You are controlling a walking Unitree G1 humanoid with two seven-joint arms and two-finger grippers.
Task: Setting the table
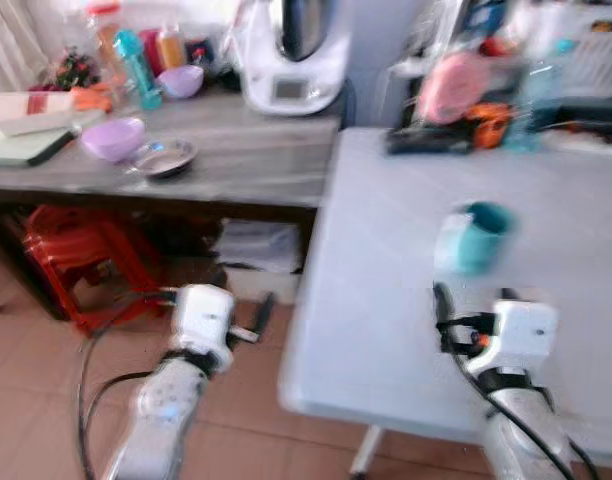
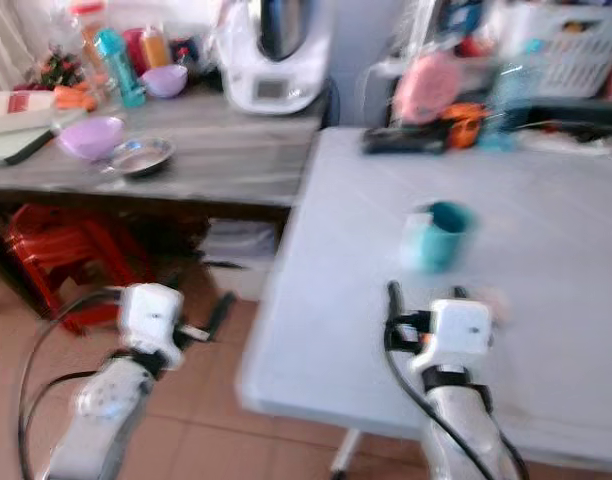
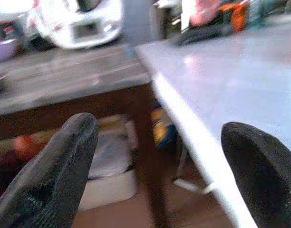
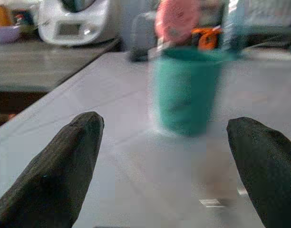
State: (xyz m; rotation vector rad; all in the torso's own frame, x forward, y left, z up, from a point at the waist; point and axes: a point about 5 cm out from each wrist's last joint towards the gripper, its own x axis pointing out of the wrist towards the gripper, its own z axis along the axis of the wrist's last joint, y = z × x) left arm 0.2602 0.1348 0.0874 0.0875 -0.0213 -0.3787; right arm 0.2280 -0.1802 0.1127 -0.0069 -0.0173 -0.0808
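Right gripper (image 4: 164, 175) open, aimed at cup (image 4: 186, 90) well back from the table's (image 1: 386, 330) front edge. Left gripper (image 3: 160, 175) open, idle off the table. Risk: blur suggests motion; a finger could topple the cup.

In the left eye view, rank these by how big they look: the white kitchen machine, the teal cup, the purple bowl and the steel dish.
1. White kitchen machine
2. Teal cup
3. Purple bowl and steel dish: they look alike, so unranked. The cup sits nearer the camera, and the picture is blurred.

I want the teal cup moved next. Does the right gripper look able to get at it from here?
Probably yes: the right gripper is open and faces the teal cup, with a clear object on the table between them.
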